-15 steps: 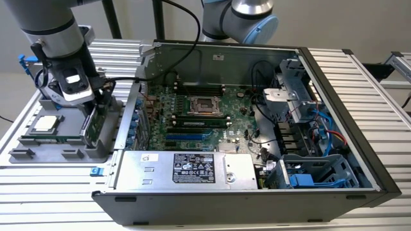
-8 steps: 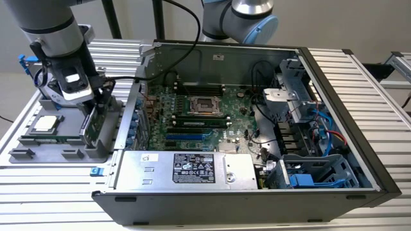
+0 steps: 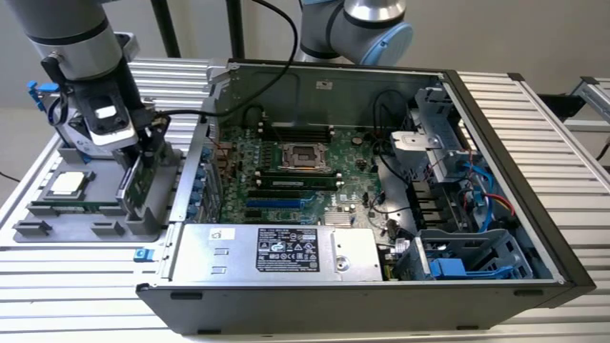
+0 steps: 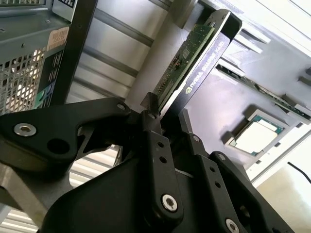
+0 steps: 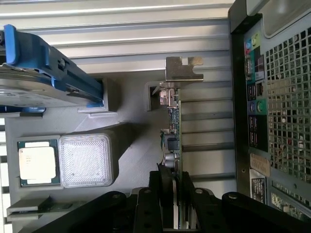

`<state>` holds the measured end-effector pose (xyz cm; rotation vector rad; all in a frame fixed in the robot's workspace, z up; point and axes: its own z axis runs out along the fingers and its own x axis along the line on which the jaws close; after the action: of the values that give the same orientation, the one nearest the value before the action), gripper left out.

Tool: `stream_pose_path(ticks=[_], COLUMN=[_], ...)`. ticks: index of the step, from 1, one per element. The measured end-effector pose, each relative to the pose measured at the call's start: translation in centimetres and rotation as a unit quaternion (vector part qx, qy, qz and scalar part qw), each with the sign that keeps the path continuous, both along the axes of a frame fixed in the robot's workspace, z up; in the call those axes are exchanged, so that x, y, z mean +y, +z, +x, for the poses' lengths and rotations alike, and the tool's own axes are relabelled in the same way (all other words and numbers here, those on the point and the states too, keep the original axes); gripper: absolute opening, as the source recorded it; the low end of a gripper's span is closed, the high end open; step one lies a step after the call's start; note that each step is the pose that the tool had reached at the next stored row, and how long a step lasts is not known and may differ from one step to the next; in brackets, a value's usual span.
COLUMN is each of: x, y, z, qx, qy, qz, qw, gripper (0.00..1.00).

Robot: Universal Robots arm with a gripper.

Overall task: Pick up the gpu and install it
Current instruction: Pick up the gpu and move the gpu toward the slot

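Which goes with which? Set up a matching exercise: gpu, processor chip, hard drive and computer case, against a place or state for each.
1. gpu
2. processor chip
3. hard drive
4. computer case

A. lying open, motherboard showing
B. flat in a pocket of the grey tray
C. held in a blue frame
D. upright on edge, clamped by the gripper

Pairs: 1-D, 2-B, 3-C, 4-A
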<state>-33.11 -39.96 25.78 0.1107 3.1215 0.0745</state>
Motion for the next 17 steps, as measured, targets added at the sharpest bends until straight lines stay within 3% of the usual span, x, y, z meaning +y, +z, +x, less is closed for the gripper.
stream_pose_path(ticks=[17], x=[0.00], y=[1.25], z=[0.00], qx=[-0.0001], qy=[0.000], qz=[0.0000], qw=[1.0000], gripper=[0.00])
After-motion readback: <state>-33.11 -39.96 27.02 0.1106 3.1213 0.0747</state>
